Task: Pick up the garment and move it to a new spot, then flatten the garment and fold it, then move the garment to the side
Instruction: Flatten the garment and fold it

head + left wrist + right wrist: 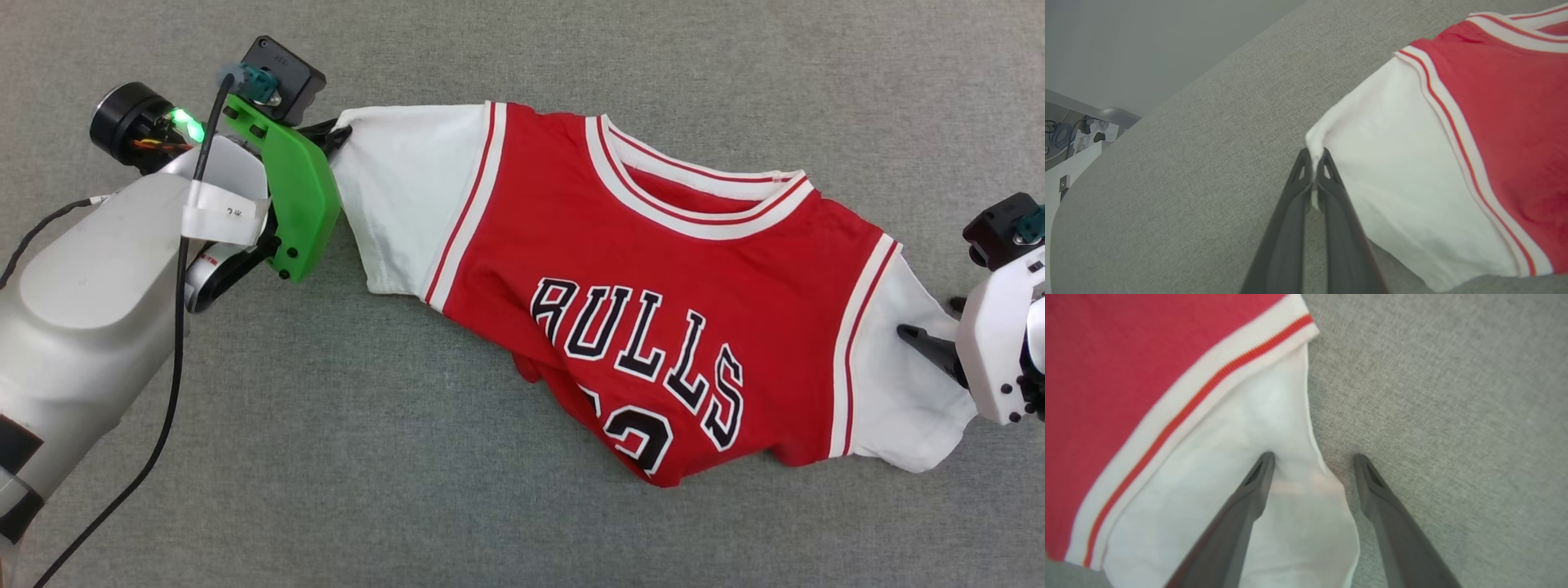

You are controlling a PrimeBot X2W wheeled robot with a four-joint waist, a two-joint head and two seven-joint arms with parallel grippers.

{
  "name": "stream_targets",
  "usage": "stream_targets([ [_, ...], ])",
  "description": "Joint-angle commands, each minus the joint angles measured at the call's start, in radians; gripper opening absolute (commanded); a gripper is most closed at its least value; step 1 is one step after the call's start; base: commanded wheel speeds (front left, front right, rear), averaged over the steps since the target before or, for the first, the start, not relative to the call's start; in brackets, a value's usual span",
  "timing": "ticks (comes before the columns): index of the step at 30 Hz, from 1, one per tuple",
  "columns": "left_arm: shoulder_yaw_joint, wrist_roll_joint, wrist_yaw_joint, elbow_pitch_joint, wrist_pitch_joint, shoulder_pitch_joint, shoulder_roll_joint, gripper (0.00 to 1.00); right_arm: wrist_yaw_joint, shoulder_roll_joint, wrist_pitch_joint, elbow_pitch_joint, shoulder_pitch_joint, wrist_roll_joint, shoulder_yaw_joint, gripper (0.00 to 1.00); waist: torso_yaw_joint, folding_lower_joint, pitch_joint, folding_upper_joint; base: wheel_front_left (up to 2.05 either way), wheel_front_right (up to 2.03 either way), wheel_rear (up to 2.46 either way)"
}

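Two pincers at work: left pincer (1314, 165) clenched on a white sleeve corner of the shirt (653, 269); right pincer (1313, 456) released, straddling the other sleeve's edge on the grey table (326, 457).

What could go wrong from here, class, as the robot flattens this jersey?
1. The left gripper pinches only the tip of one white sleeve; a pull may slip it free.
2. The right gripper is open astride the other sleeve at its edge; closing may catch little cloth.
3. The garment has its lower part tucked under; stretching might keep that fold.
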Motion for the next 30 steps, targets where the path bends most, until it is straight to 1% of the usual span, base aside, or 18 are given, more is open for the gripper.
stream_targets([
  [1,-0.002,0.004,0.004,0.000,-0.008,-0.009,-0.001,0.00,0.001,0.045,-0.011,0.036,0.032,0.009,0.058,0.00,-0.004,0.0000,-0.003,0.0001,0.00,0.00,0.00],
  [7,0.001,0.014,0.019,0.007,-0.048,0.003,0.009,0.00,0.001,0.045,-0.149,0.079,-0.019,0.002,0.054,0.00,-0.021,0.0000,-0.044,0.0001,0.00,0.00,0.00],
  [12,0.012,0.029,0.038,-0.013,-0.124,0.021,0.020,0.00,0.001,0.035,-0.270,0.076,-0.058,0.014,0.009,0.00,-0.031,0.0000,-0.111,0.0001,0.00,0.00,0.00],
  [14,0.021,0.040,0.051,-0.033,-0.162,0.023,0.030,0.00,0.001,0.028,-0.320,0.072,-0.070,0.010,-0.025,0.00,-0.032,0.0000,-0.141,0.0001,0.00,0.00,0.00],
  [18,0.047,0.068,0.093,-0.101,-0.233,0.014,0.061,0.00,0.001,0.010,-0.382,0.036,-0.077,0.011,-0.083,0.00,-0.030,0.0000,-0.198,0.0001,0.00,0.00,0.00],
  [23,0.080,0.089,0.141,-0.230,-0.264,-0.013,0.107,0.00,0.001,-0.021,-0.442,-0.035,-0.092,-0.008,-0.199,0.00,-0.018,0.0000,-0.253,0.0001,0.00,0.00,0.00],
  [27,0.119,0.095,0.181,-0.306,-0.287,-0.048,0.121,0.00,0.001,-0.003,-0.469,-0.081,-0.120,-0.035,-0.309,0.00,-0.018,0.0000,-0.282,0.0001,0.00,0.00,0.00],
  [30,0.138,0.108,0.197,-0.344,-0.293,-0.082,0.128,0.00,0.001,0.015,-0.468,-0.117,-0.145,-0.059,-0.370,0.00,-0.019,0.0000,-0.297,0.0001,0.00,0.00,0.00],
])
